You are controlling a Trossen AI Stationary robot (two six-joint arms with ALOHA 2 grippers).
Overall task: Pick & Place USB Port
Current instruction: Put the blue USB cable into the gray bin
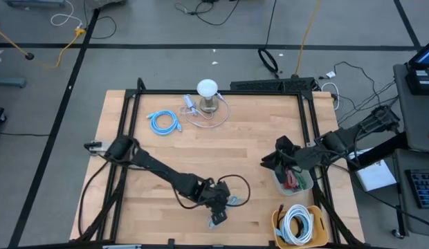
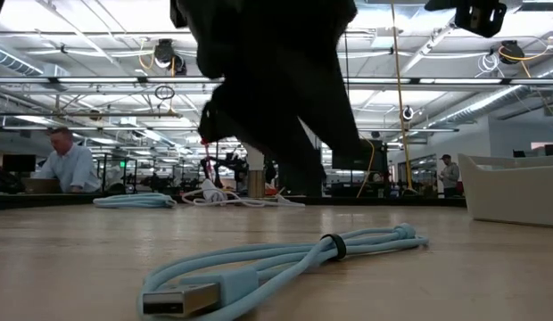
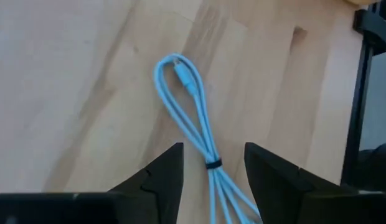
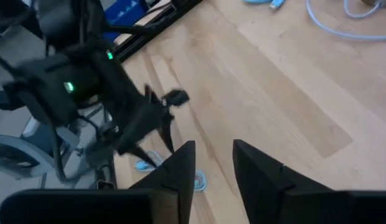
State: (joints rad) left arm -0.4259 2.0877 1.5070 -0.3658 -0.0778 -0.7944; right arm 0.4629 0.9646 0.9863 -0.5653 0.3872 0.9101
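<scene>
Wooden table [image 1: 242, 138], black-banded blue cable [image 3: 193, 121]

Lt-blue USB cable [image 3: 192, 118] w/ blk band, yellow bin [image 1: 277, 223].

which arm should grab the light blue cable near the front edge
Left. Its gripper hangs right above the bundled cable, open fingers either side of it. The right gripper sits across the table, by the bin.

I count two light-blue USB cables on the worktop [image 1: 131, 180]: one bundled cable [image 1: 225, 211] near the front edge and one coiled cable [image 1: 164, 122] near the back. There are two bins: a clear bin [image 1: 295, 184] and a yellow bin [image 1: 297, 225]. One white lamp [image 1: 208, 95]. Two arms, so two claws.
</scene>
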